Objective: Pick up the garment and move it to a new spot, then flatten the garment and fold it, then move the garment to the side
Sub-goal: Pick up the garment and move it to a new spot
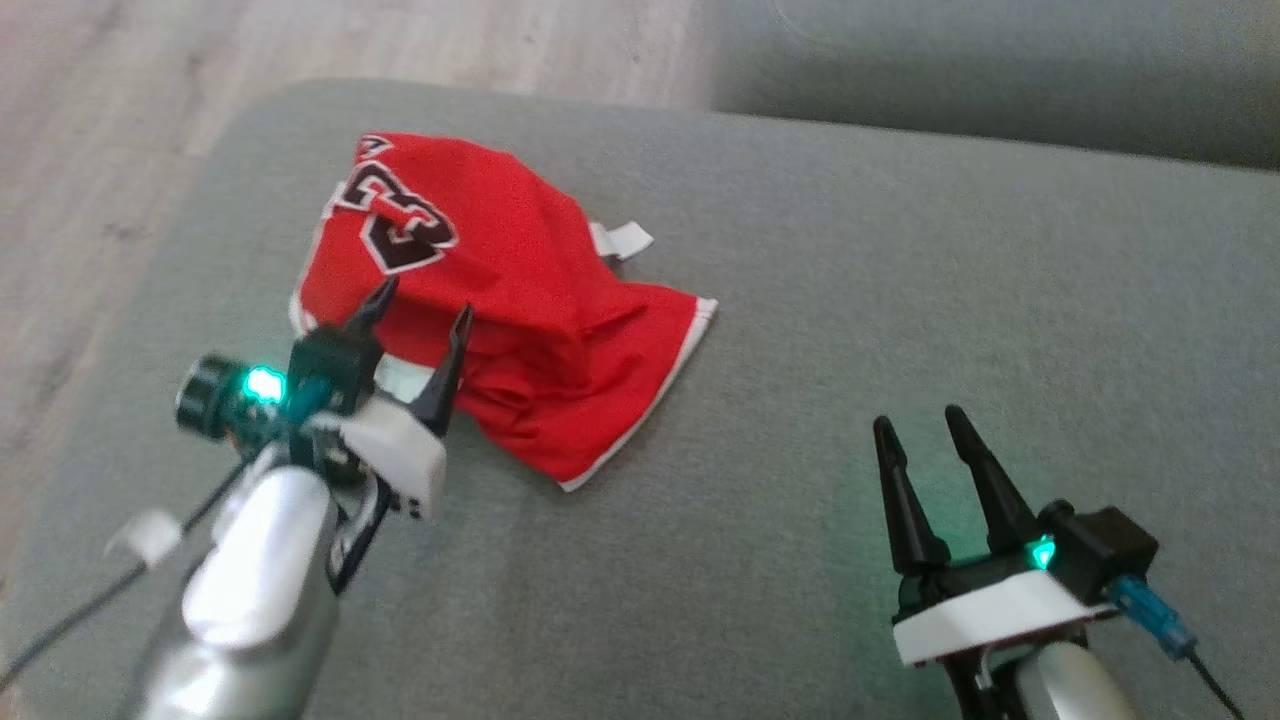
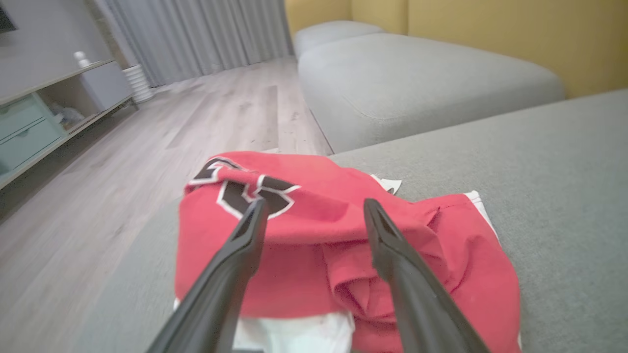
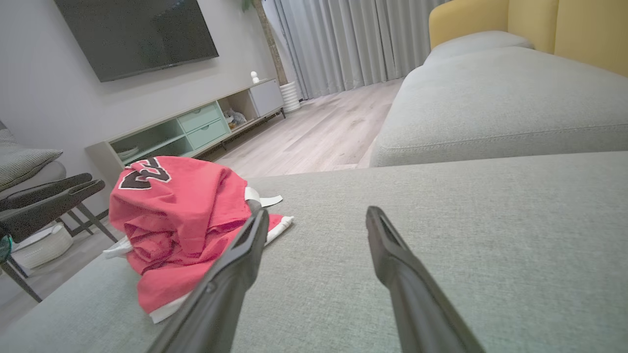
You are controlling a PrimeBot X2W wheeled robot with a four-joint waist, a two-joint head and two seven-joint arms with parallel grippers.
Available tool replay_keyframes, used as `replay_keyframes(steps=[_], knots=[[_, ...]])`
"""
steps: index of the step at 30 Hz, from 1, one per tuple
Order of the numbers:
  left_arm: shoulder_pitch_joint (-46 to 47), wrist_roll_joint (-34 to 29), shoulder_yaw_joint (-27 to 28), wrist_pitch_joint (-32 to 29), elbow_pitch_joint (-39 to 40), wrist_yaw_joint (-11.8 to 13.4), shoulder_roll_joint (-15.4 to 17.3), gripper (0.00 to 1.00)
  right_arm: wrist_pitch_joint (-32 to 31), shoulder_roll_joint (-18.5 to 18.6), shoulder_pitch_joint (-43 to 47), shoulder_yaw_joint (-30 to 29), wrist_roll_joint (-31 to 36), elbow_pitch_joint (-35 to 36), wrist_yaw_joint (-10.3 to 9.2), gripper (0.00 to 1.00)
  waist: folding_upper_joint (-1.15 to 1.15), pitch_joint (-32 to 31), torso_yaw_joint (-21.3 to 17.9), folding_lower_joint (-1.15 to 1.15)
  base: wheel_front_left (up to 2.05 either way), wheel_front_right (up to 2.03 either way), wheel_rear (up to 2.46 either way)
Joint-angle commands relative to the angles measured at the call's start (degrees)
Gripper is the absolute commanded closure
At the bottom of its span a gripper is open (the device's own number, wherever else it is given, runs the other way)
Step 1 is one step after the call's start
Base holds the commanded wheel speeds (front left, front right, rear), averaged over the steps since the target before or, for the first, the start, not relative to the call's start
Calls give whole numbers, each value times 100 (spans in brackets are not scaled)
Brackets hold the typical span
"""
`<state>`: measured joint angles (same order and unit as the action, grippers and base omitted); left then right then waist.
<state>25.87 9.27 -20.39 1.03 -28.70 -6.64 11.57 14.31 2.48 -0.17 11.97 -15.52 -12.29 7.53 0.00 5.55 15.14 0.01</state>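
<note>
Grey sofa seat (image 1: 900, 300) in front, a second grey cushion (image 3: 490, 98) beyond it against a yellow backrest (image 3: 564, 29), pale wood floor (image 2: 122, 171), grey curtains (image 3: 343, 44), a dark wall television (image 3: 137, 34) above a low cabinet (image 3: 196, 127) with mint-green drawers.

Saw a crumpled red jersey (image 3: 181, 220) near the sofa cushion's (image 3: 441, 206) left edge, beside the wide-spread left gripper.

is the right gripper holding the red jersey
No, the right gripper stands open over the bare grey cushion, apart from the red jersey.
</note>
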Motion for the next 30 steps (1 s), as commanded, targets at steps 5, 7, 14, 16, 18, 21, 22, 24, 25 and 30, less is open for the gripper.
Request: replay_keyframes(steps=[5, 7, 14, 16, 18, 21, 22, 24, 25, 30], knots=[[944, -88, -547, -678, -245, -79, 665, 0, 69, 40, -420, 138, 153, 178, -4, 0, 0, 527, -504, -1, 0, 0, 0], [1106, 125, -914, -844, -342, -81, 826, 0, 69, 40, -469, 137, 138, 160, -4, 0, 0, 602, -608, -1, 0, 0, 0], [1465, 566, -1706, -1116, -719, -83, 1356, 0, 69, 40, -560, 168, 65, 113, -4, 0, 0, 695, -840, -1, 0, 0, 0], [1501, 687, -1815, -1203, -858, -83, 1379, 50, 69, 40, -572, 163, 57, 108, -4, 0, 0, 679, -884, -1, 0, 0, 0], [1527, 801, -1981, -1212, -913, -84, 1410, 100, 69, 40, -577, 153, 38, 106, -4, 0, 0, 644, -919, -1, 0, 0, 0], [1615, 924, -1963, -906, -918, -84, 1435, 100, 69, 40, -559, 140, 12, 95, -4, 0, 0, 572, -935, -1, 0, 0, 0], [1643, 944, -1931, -769, -903, -77, 1424, 100, 69, 40, -545, 133, 6, 84, -4, 0, 0, 528, -931, -1, 0, 0, 0], [1695, 1057, -1794, -469, -824, -27, 1359, 100, 69, 40, -512, 123, 0, 66, -4, 0, 0, 448, -917, -1, 0, 0, 0], [1723, 1111, -1726, -319, -764, -1, 1326, 100, 69, 40, -493, 119, -1, 56, -4, 0, 0, 398, -906, -1, 0, 0, 0], [1939, 1140, -1496, 434, -202, 190, 1255, 100, 69, 40, -383, 106, -34, 14, -4, 0, 0, 119, -831, -1, 0, 0, 0]])
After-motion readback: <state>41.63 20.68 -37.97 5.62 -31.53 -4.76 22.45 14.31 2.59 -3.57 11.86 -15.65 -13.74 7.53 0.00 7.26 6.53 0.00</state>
